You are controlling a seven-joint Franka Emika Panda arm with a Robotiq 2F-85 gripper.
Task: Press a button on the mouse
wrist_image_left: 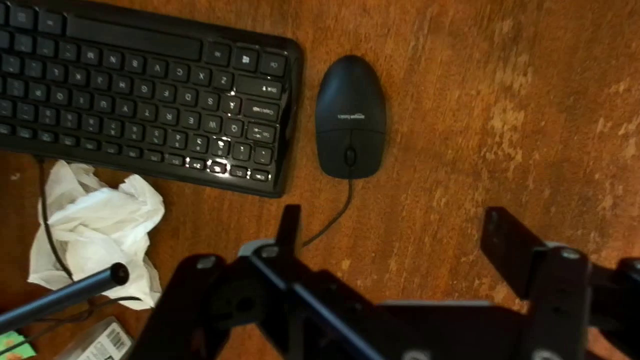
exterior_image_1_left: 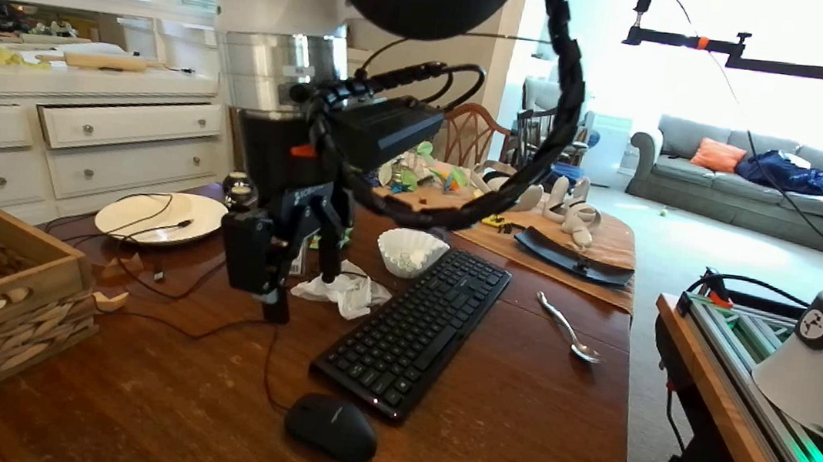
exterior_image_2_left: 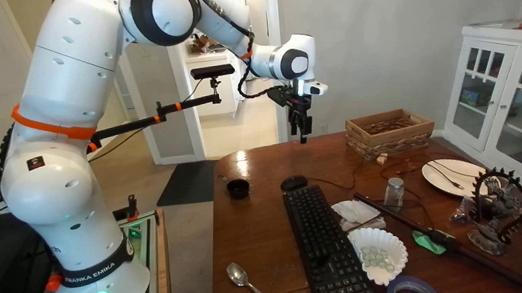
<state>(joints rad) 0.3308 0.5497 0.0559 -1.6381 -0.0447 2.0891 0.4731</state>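
The mouse (wrist_image_left: 350, 100) is black, oval and domed. It lies on the wooden table beside the end of the keyboard and also shows in both exterior views (exterior_image_1_left: 332, 428) (exterior_image_2_left: 294, 183). In the wrist view its two buttons and scroll wheel (wrist_image_left: 350, 156) face my fingers, and its thin cord (wrist_image_left: 330, 223) passes behind the left finger. My gripper (wrist_image_left: 392, 212) is open and empty, with wide-set fingers. It hangs above the table, apart from the mouse, as seen in both exterior views (exterior_image_1_left: 302, 296) (exterior_image_2_left: 299, 135). Nothing touches the mouse's buttons.
The black keyboard (wrist_image_left: 150, 105) lies beside the mouse. A crumpled white tissue (wrist_image_left: 105, 220) and a dark rod (wrist_image_left: 65, 297) lie past it. A woven basket (exterior_image_2_left: 388, 135), a small black cup (exterior_image_2_left: 238, 188), a white fluted bowl (exterior_image_2_left: 379, 253) and a spoon (exterior_image_2_left: 251, 283) stand around the table.
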